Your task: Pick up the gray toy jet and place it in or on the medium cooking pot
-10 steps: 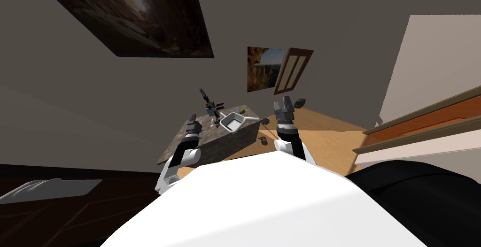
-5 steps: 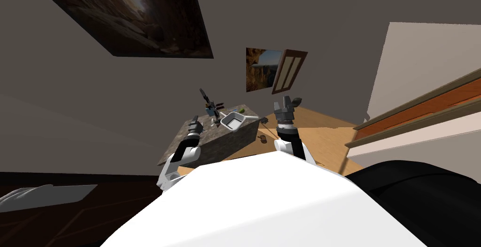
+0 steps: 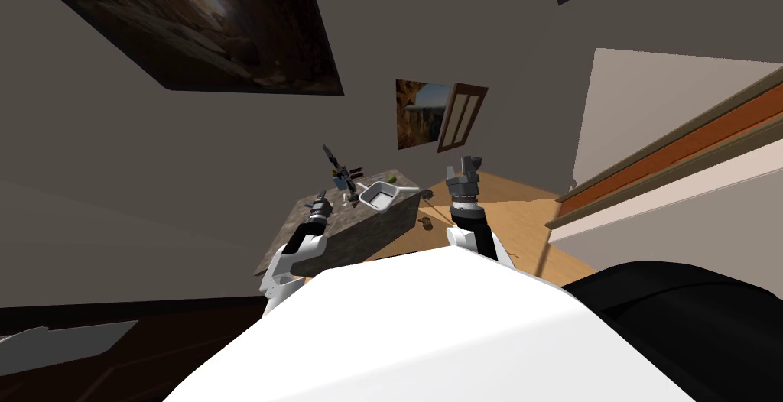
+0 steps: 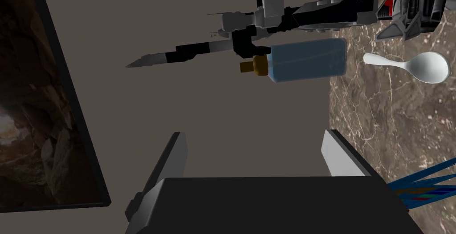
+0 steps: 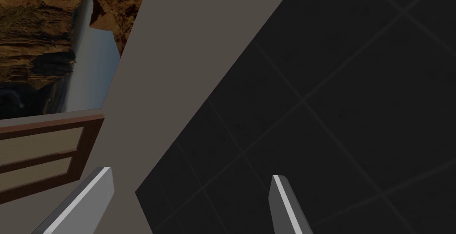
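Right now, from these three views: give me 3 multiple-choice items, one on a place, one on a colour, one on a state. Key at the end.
1. Where does the white spoon lie?
A. on the brown marbled table top, near the blue bottle
B. on a shelf
C. in a drawer

2. What colour is the bottle's cap?
A. red
B. yellow-brown
C. white

3. How is the left gripper?
A. shut on the bottle
B. shut on the spoon
C. open, nothing between its fingers

Key:
1 A, the left wrist view shows the spoon flat on the table top.
2 B, the cap is yellow-brown next to the blue body.
3 C, the fingers stand wide apart and hold nothing.
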### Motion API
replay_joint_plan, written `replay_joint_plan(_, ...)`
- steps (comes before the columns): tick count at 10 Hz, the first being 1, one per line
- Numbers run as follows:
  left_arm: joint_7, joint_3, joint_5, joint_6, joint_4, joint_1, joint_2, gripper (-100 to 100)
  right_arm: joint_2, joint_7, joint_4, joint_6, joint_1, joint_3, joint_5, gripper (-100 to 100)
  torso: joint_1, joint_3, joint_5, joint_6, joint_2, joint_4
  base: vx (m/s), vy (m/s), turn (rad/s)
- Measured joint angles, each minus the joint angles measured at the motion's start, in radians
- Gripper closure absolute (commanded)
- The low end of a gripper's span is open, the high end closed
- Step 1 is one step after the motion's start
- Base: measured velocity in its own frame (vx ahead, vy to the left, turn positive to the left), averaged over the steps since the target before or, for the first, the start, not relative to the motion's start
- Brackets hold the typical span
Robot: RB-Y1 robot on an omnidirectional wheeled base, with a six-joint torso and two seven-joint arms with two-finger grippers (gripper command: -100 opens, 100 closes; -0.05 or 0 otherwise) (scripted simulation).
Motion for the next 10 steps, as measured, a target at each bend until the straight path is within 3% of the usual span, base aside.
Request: replay_joint_plan(10, 0.065, -0.008, 0.014, 0.263, 0.136, -0.119, 0.068, -100, 0.000, 0.000, 0.000, 0.000, 0.000, 0.000, 0.000, 0, -0.002, -0.001, 0.000, 0.000, -0.001, 0.000, -0.024, 0.059, -0.124)
